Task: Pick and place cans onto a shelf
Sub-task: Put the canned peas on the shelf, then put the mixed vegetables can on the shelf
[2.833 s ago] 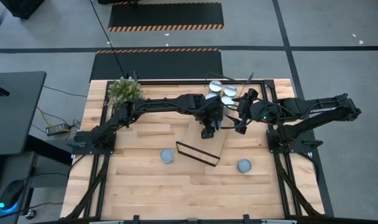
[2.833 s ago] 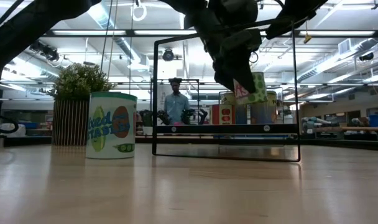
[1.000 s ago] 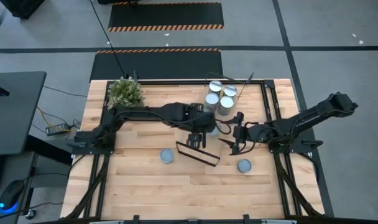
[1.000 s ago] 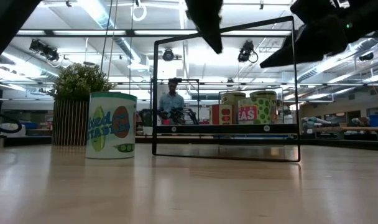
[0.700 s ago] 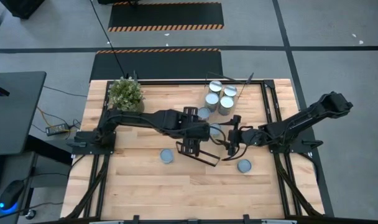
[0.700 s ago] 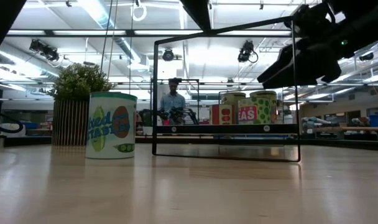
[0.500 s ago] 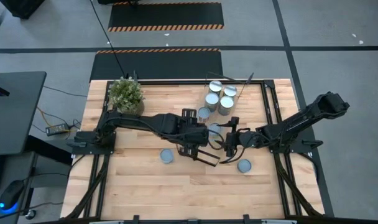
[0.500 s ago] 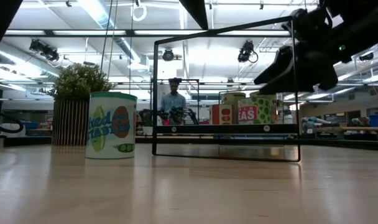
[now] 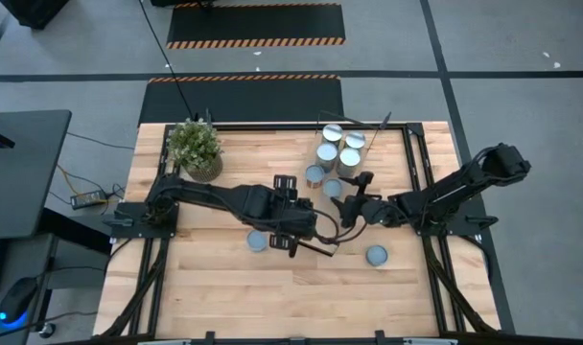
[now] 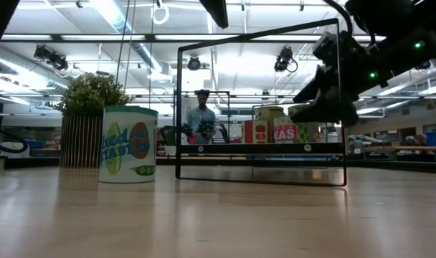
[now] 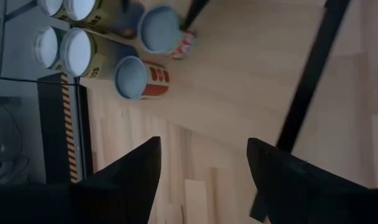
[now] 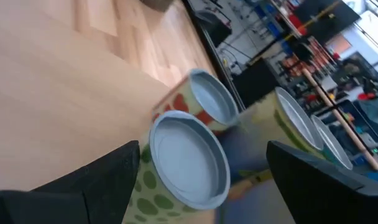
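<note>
My right gripper [image 9: 346, 213] is open, its fingers on either side of a green-dotted can [image 12: 188, 163] without touching it; it also shows in the low view [image 10: 320, 97]. A red-labelled can [image 12: 209, 102] stands just behind that one. My left gripper [image 9: 295, 240] is open and empty over the shelf's near end [image 9: 322, 247]; its wrist view [image 11: 201, 180] shows the black frame bar [image 11: 304, 99]. Several more cans [image 9: 339, 149] stand upright at the far edge. One can [image 9: 259, 241] stands near left, also in the low view [image 10: 128, 143]. Another can [image 9: 376, 255] stands near right.
A potted green plant [image 9: 196, 146] stands at the table's far left corner. The shelf's black frame [image 10: 179, 107] rises upright from the table in the low view. A person [image 10: 201, 118] stands in the room beyond the table.
My left gripper has drawn back toward the table's near edge and a little left, away from the cans at the back. My right gripper has gone toward the table's left and down, up to the two cans in the middle. The green-dotted can, tilted in the air before, now stands upright beside the red-labelled can.
</note>
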Robot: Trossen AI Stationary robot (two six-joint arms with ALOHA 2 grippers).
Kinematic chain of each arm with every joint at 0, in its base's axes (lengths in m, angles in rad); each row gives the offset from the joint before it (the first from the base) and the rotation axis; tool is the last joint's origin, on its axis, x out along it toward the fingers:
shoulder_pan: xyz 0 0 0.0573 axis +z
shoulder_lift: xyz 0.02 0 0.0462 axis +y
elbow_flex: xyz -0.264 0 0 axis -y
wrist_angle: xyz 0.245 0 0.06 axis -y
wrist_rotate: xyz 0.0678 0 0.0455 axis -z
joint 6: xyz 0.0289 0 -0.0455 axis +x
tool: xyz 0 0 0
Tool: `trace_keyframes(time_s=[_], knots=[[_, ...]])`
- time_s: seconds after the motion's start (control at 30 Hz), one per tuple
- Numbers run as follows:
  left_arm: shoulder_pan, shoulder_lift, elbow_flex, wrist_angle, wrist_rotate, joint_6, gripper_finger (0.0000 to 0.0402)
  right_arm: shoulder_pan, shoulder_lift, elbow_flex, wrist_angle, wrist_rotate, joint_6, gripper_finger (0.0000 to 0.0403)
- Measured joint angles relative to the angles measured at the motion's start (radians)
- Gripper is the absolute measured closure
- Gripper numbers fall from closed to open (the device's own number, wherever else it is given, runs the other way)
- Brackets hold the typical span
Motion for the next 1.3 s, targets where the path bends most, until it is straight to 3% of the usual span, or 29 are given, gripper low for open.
trace_keyframes(time_s=[0.5, 0.63, 0.83, 1.03, 1.17, 1.3], knots=[[-0.020, -0.006, 0.000, -0.049, 0.000, -0.047, 0.0159, -0.060, -0.026, 0.002, -0.017, 0.079, 0.015, 0.0045], [-0.033, -0.013, 0.000, -0.087, 0.000, -0.069, 0.0159, -0.016, -0.088, 0.057, -0.109, 0.059, 0.036, 0.0045], [-0.085, -0.015, -0.016, -0.083, -0.031, -0.111, 0.0159, 0.047, -0.179, 0.155, -0.416, -0.020, 0.150, 0.0046], [-0.153, -0.094, -0.246, -0.047, -0.101, -0.173, 0.0159, 0.127, -0.203, 0.255, -0.650, -0.090, 0.296, 0.0055], [-0.190, -0.223, -0.414, 0.065, -0.102, -0.270, 0.0159, 0.168, -0.195, 0.306, -0.743, -0.097, 0.341, 0.0061], [-0.229, -0.347, -0.595, 0.160, -0.090, -0.402, 0.0159, 0.180, -0.193, 0.341, -0.802, -0.201, 0.407, 0.0063]])
